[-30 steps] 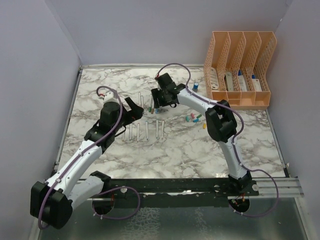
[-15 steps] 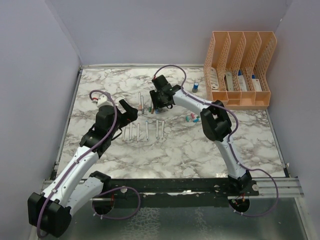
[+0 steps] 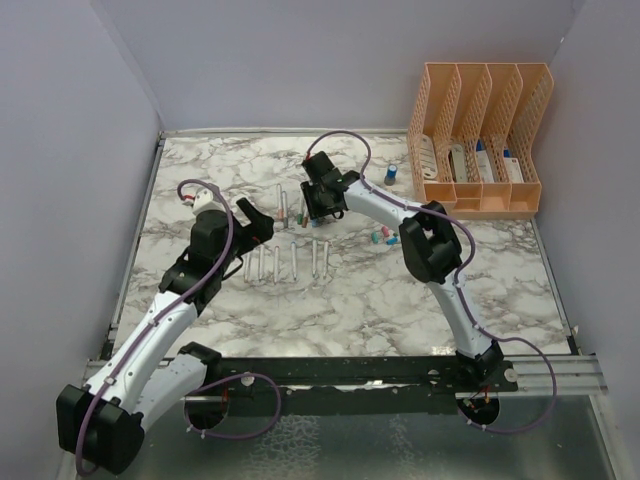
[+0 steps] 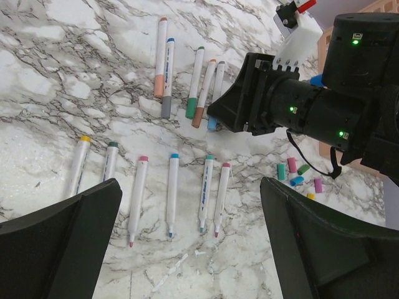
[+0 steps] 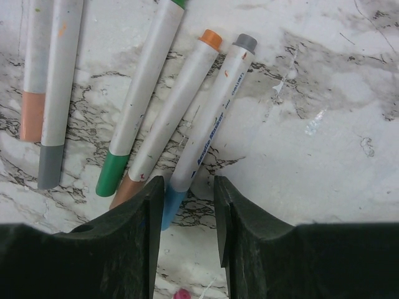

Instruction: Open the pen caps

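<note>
Pen caps (image 4: 191, 109) sit on five pens lying close together on the marble tabletop (image 3: 350, 290), toward its far middle. In the right wrist view the blue cap (image 5: 171, 208) lies in the gap between the fingers of the right hand (image 5: 189, 187). The fingers stand apart, with bare marble showing on one side of the cap. The cap is close against the finger nearer the brown cap (image 5: 128, 190), and I cannot tell whether they touch.

The brown cap is just beside the blue one and partly hidden by that same finger. Next come the green cap (image 5: 112, 174), the grey cap (image 5: 48, 165) and the peach cap (image 5: 31, 115), fanned outward and not under the hand.

Nearer the arms, six uncapped pens (image 4: 171, 193) lie in a row with their writing tips bare, apart from the capped group. The left hand (image 4: 190, 187) hangs above this row with its fingers spread wide and nothing between them.

To the right of both groups a scatter of loose caps (image 4: 297, 181), in pink, teal, green, blue and yellow, rests on the tabletop beside the right arm. In the left wrist view that arm's black wrist blocks part of the ground between the capped pens and the scatter.

Behind the scatter, a small blue upright item (image 3: 392, 174) stands near a peach slotted organizer (image 3: 480, 200) at the far right corner.
</note>
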Controlling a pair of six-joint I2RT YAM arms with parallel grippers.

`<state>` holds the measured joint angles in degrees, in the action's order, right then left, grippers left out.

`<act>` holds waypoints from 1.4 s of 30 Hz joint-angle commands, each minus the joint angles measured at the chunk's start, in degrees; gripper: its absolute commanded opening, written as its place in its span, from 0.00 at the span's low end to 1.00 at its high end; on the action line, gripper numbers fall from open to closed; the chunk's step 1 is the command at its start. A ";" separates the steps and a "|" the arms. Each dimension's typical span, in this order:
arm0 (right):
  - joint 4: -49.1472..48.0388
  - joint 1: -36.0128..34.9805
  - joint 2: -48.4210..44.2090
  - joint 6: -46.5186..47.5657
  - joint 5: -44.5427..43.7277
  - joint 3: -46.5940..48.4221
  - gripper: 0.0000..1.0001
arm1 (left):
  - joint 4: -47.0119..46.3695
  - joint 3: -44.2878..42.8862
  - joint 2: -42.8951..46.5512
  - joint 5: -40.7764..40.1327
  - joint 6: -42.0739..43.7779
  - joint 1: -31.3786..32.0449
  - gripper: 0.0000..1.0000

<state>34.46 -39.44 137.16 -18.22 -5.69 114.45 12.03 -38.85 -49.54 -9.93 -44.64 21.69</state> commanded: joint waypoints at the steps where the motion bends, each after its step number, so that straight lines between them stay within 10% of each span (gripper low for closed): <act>1: 4.81 -0.44 3.28 0.01 -3.36 0.58 0.36 | -1.38 0.15 -1.28 0.27 0.85 -0.26 0.96; 14: -1.18 3.67 -2.60 -2.03 1.27 -14.11 0.02 | -6.48 -3.15 -13.97 9.52 0.61 -0.31 0.94; 42: -33.88 8.08 -39.59 -0.83 27.70 -50.66 0.01 | -21.38 -20.19 -45.23 20.92 -7.18 6.48 0.82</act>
<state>4.54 -31.16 100.27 -17.91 16.05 64.99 -6.63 -57.69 -93.84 9.96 -50.87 27.29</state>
